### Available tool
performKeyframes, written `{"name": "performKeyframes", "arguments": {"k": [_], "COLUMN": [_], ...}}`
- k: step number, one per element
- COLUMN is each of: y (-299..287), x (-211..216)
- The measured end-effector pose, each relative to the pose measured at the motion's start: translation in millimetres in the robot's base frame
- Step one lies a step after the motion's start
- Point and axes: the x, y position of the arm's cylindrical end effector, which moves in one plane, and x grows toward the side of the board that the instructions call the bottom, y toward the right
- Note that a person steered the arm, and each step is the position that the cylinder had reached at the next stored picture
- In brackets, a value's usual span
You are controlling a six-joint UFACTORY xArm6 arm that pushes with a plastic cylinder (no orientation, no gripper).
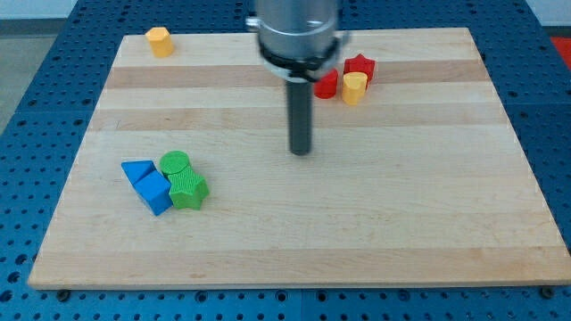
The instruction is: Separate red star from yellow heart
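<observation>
The red star (pixel 360 65) sits near the view's top right of the wooden board, touching the yellow heart (pixel 354 87) just below and left of it. A second red block (pixel 326 86), its shape unclear, stands just left of the heart. My tip (pixel 302 152) moves just over the board below and to the left of this cluster, a short gap from it.
A yellow block (pixel 160 41) stands at the board's top left edge. At the lower left, two blue blocks (pixel 137 171) (pixel 155 193) touch a green round block (pixel 175 163) and a green star-like block (pixel 187 189). The board (pixel 401 205) lies on a blue perforated table.
</observation>
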Motion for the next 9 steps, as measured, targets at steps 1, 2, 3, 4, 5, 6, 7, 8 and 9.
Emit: {"name": "performKeyframes", "arguments": {"k": [1, 2, 3, 4, 5, 6, 7, 8, 9], "y": [54.0, 109.5, 153.7, 161.2, 165.0, 165.0, 157.7, 143.5, 131.4], "x": [11.0, 10.4, -5.0, -31.0, -69.9, -104.5, -116.6, -117.6, -119.8]}}
